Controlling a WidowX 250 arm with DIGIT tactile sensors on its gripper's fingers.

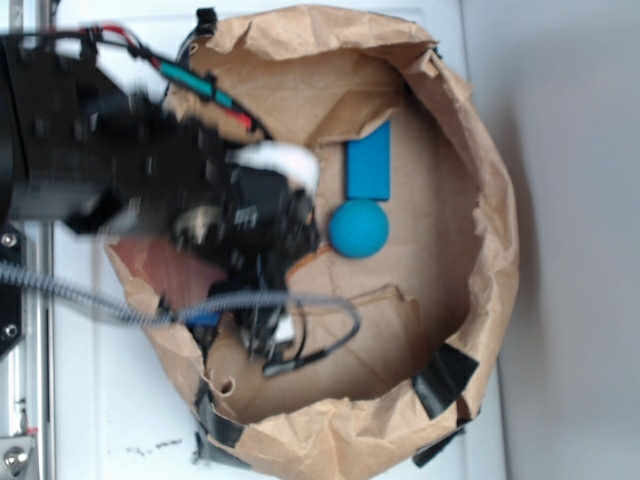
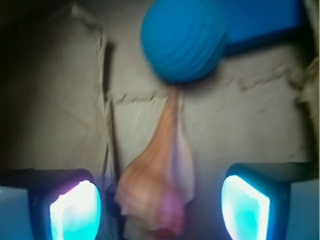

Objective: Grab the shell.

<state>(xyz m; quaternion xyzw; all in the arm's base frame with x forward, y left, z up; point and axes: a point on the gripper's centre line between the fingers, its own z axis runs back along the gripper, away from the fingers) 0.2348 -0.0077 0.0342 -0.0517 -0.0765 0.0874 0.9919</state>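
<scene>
1. Brown paper fills my exterior view — a crumpled paper bag [image 1: 470, 130] rolled down into a shallow nest, with black tape [image 1: 445, 380] on its rim at the lower right of the frame.
2. On the wrist view I see the shell [image 2: 160, 185] low in the centre of the frame, orange-tan, its fat end towards the bottom edge and its thin tail running up.
3. The tail's tip reaches the underside of the blue ball [image 2: 184, 39] at the top centre; whether they touch I cannot tell through the blur.
4. A blue block [image 2: 265, 22] lies just behind the ball in the upper right of that frame; on the exterior view the block [image 1: 368, 160] sits directly above the ball [image 1: 358, 229], close against it.
5. My gripper [image 2: 160, 205] stands wide — one lit finger pad [image 2: 75, 210] at the lower left, the other at the lower right, with the shell's body between them and clear space on each side.
6. On the exterior view the arm [image 1: 150, 180] is a dark blur over the left half of the bag, and it hides the shell there.
</scene>
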